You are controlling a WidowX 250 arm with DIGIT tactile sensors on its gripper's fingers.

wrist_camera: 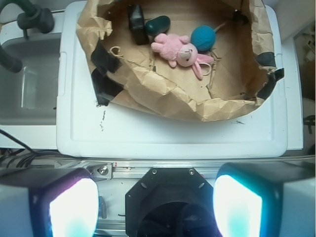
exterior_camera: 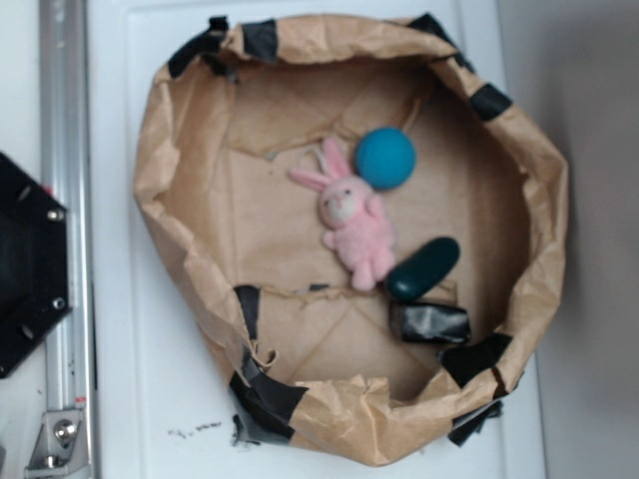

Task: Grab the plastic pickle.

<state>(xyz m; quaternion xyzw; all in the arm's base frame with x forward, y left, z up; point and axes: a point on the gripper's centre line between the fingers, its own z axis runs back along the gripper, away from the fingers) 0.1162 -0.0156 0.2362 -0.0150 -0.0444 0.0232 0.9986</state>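
The plastic pickle [exterior_camera: 423, 268] [wrist_camera: 157, 23], dark green and glossy, lies inside the brown paper basket [exterior_camera: 180, 249] [wrist_camera: 163, 98]. It sits between the pink bunny [exterior_camera: 354, 225] [wrist_camera: 180, 51] and the black block [exterior_camera: 429, 322] [wrist_camera: 137, 22]. In the wrist view my gripper [wrist_camera: 155, 205] stands open, its two bright pads [wrist_camera: 74, 207] wide apart with nothing between them. It hangs far back from the basket, over the black base at the table's edge. The exterior view does not show the gripper.
A blue ball [exterior_camera: 385, 158] [wrist_camera: 203, 37] rests by the bunny's head. The basket sits on a white board [exterior_camera: 115, 299] [wrist_camera: 163, 133]. An aluminium rail [exterior_camera: 66, 200] and the black robot base [exterior_camera: 25, 264] [wrist_camera: 170, 197] flank it. A grey bin [wrist_camera: 27, 84] stands beside the board.
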